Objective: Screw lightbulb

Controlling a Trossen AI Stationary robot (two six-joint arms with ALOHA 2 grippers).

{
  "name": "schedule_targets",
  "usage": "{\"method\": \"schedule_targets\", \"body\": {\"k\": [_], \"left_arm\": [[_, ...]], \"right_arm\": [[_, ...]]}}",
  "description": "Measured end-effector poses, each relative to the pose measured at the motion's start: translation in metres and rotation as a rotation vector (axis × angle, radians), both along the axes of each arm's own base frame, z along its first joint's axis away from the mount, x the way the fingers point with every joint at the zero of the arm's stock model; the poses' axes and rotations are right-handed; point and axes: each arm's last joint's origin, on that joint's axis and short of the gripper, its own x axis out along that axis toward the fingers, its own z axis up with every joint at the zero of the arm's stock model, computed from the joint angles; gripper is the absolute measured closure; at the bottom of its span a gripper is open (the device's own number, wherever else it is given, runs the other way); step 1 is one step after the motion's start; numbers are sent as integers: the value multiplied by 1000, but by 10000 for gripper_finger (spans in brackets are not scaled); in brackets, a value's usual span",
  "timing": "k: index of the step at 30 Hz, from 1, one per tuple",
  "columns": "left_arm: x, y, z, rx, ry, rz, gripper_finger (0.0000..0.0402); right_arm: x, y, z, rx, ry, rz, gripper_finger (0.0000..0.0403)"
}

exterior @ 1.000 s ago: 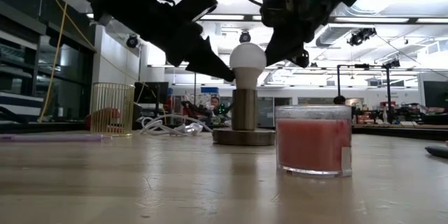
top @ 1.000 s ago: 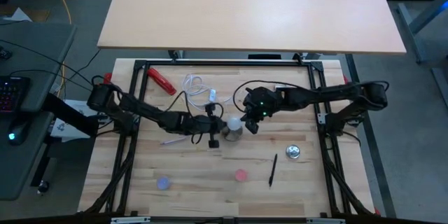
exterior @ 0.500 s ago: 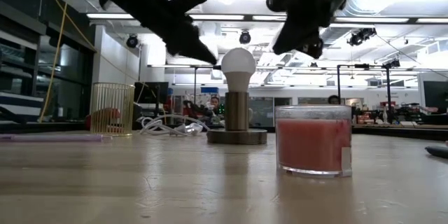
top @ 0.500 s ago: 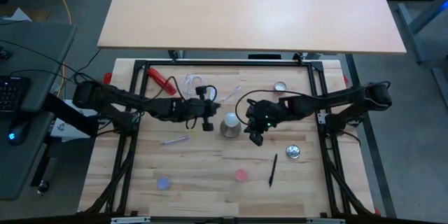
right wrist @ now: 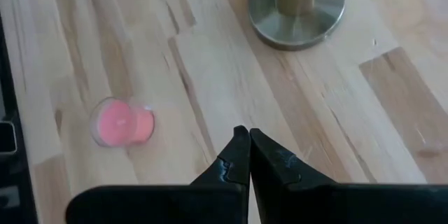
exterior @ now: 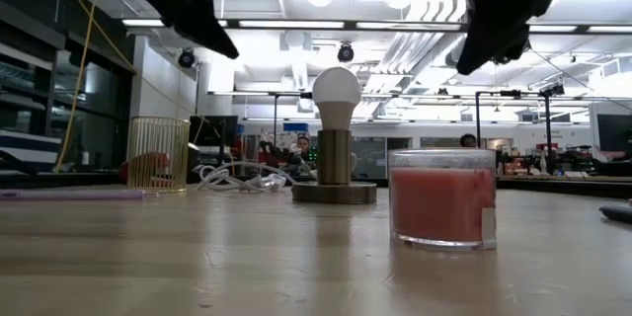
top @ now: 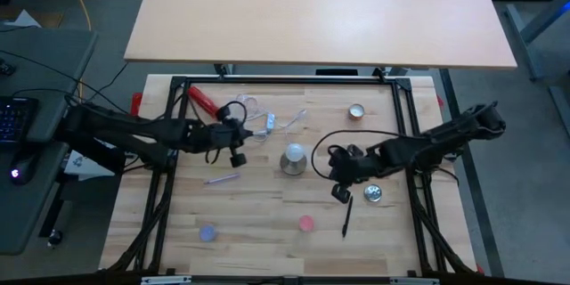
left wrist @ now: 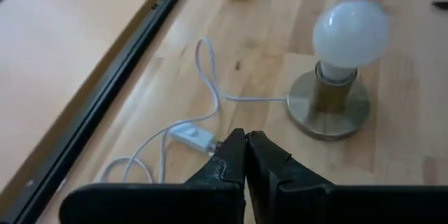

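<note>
Standing upright at the middle of the table (top: pixel 267 223), the lightbulb (exterior: pixel 336 91) sits seated in its brass socket stand (exterior: pixel 334 180) — white globe uppermost, touched by neither arm; from my remote station I see the left gripper (left wrist: pixel 246 142) off to the stand's left, above the white cable (left wrist: pixel 210 91), its fingers pressed together on nothing; the right gripper (right wrist: pixel 245 140) hangs to the stand's right, near the black pen (top: pixel 346 216) and the shiny silver disc (top: pixel 373 194), its fingers likewise closed and empty; the pink candle (exterior: pixel 441 197) stands in its glass nearer the table's front edge — well apart from the stand; a red tool (top: pixel 204 101) lies at the far left.
</note>
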Motion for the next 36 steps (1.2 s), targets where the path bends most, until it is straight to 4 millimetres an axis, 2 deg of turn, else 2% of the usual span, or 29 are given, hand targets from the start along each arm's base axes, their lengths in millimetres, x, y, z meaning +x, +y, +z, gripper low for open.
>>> {"method": "schedule_targets", "body": {"k": [5,8,12,16,21,25,29,36], "left_arm": [[-4,-5,-9,-4,-41,52,402],[6,-6,-10,-63,-128,-40,401],[33,-17,-11,-81,-232,-282,401],[57,-31,-29,-72,-168,-333,401],[76,-45,-48,-130,-188,-368,402],[94,-51,-69,-133,-234,-375,402],[106,-45,-83,-128,-306,-242,401],[107,-42,-91,-151,-276,-198,401]], "right_arm": [[-1,9,2,-25,-43,-29,403],[3,4,3,-39,-73,-47,403],[17,-32,7,-44,-121,-120,403],[28,-73,13,-4,-196,-89,403],[29,-109,15,-14,-230,-83,403],[35,-127,7,-5,-221,-83,403],[49,-141,-2,44,-289,-44,403],[65,-149,-17,55,-328,-42,403]]}}
